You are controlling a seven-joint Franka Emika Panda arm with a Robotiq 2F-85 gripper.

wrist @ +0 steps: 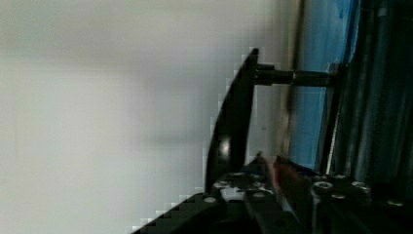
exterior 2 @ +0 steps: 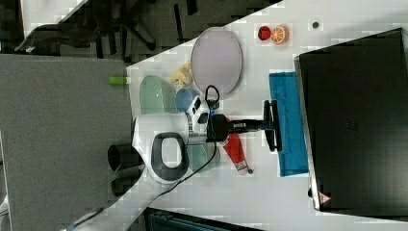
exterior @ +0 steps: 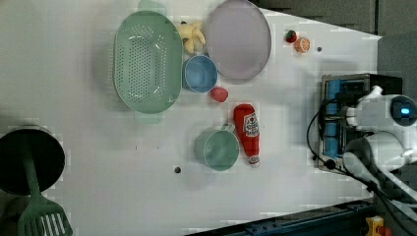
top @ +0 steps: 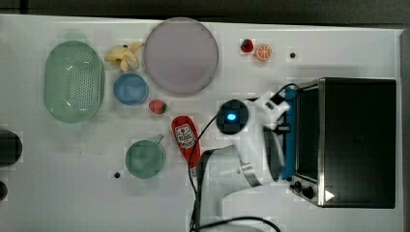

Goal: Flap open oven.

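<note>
Now, end effector at oven handle.

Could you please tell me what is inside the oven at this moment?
The oven has its blue glass door swung partly down. In the wrist view only dark rack bars show behind the glass; the rest of the inside is hidden by its black top.

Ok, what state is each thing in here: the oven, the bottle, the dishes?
Oven: door partly open, not flat down.
Ketchup bottle: lying on its side.
Mug: upright, empty.
Blue bowl: upright, empty.
Colander: upright, empty.
Plate: empty.
</note>
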